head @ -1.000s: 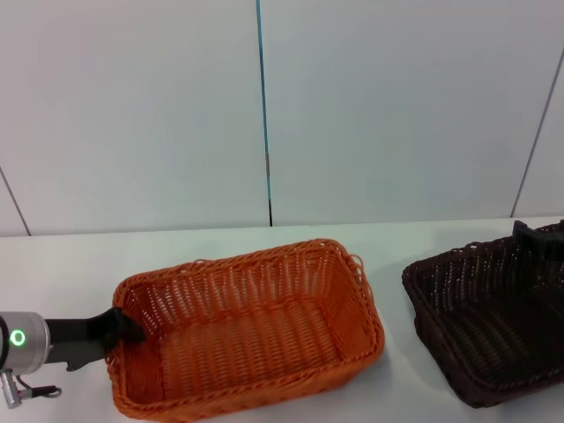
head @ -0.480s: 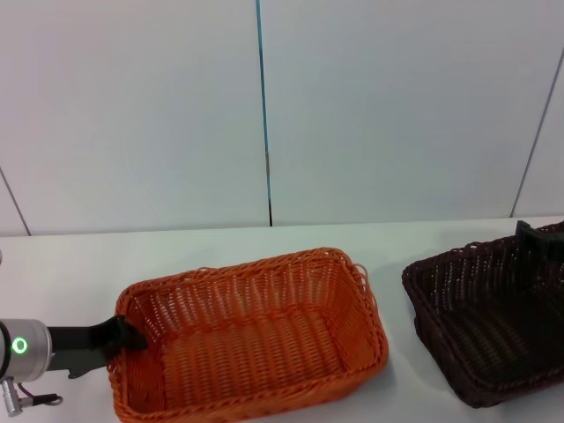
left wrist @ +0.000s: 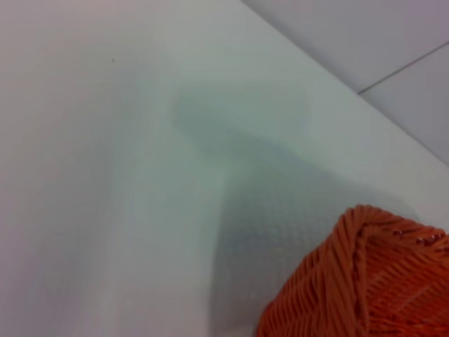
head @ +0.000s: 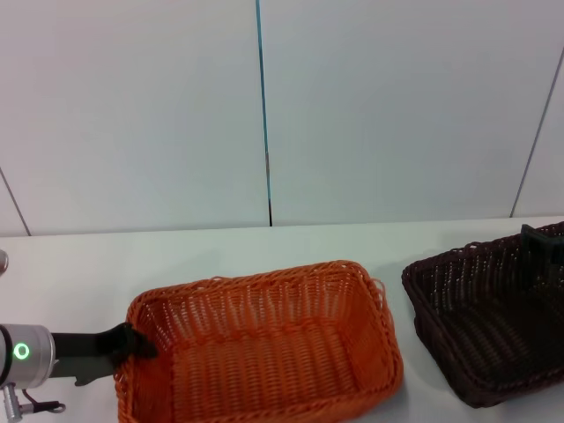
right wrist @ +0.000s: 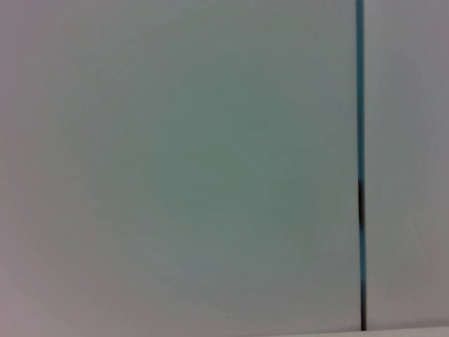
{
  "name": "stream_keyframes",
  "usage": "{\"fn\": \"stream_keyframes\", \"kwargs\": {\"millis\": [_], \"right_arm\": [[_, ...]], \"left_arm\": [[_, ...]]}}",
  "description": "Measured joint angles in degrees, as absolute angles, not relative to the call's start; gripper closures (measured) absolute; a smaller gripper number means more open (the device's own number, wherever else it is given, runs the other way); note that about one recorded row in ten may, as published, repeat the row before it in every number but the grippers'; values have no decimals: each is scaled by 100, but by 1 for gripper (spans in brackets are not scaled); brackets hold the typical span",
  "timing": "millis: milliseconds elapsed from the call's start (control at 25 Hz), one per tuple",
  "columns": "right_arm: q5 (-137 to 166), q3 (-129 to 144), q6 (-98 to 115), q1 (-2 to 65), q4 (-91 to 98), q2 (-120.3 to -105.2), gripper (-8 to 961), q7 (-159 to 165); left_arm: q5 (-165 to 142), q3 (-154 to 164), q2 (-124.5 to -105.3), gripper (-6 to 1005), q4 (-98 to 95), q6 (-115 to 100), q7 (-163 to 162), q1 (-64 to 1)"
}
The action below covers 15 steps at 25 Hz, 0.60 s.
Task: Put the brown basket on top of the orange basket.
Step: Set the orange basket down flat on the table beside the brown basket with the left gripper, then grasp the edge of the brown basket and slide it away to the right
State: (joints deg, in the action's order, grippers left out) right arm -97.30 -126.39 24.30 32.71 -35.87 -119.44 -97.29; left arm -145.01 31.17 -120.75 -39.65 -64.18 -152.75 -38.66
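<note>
The orange basket (head: 264,344) sits on the white table at the front centre-left in the head view. My left gripper (head: 134,342) is shut on its left rim, coming in from the left. A corner of the orange basket also shows in the left wrist view (left wrist: 365,281). The brown basket (head: 485,326) stands on the table to the right, apart from the orange one and partly cut off by the view's edge. My right gripper (head: 539,242) is at the brown basket's far right rim. The right wrist view shows only the wall.
The white table (head: 79,273) stretches to the back, where it meets a white panelled wall (head: 397,115) with a dark vertical seam (head: 263,115). A narrow strip of bare table lies between the two baskets.
The orange basket has slid to the right and towards the front, turning a little, with my left gripper on its rim. My right gripper has shifted slightly right. The brown basket has stayed put.
</note>
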Motion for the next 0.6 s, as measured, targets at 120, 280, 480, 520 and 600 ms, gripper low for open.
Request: {"fn": "stream_keyframes", "kwargs": {"millis": [120,280,480,520,600], "right_arm": [[-9730,-12639,2426,3261,-3584,-11944,205,-9729],[-9730,-12628,2425,3253,-3577,-11944,206,-9729],[-9730,-12614,2425,3251,-3576,-11944,207,-9729],[-9730,-12613,2425,3252,-3576,-11944,207,-9729],[-9730,-12612,2425,3252,-3576,-11944,207,-9729]], "left_arm": [[-14465,3102,-12089,840,-3978,-6353,-15275,-3855],[-14301,3099,-12101,791,-3969,-6278,-15234,-3813],[-14133,3097,-12107,597,-3988,-6174,-15208,-3742],[-14113,3095,-12106,565,-3989,-6157,-15207,-3725],[-14108,3094,-12105,502,-3990,-6154,-15206,-3720]]}}
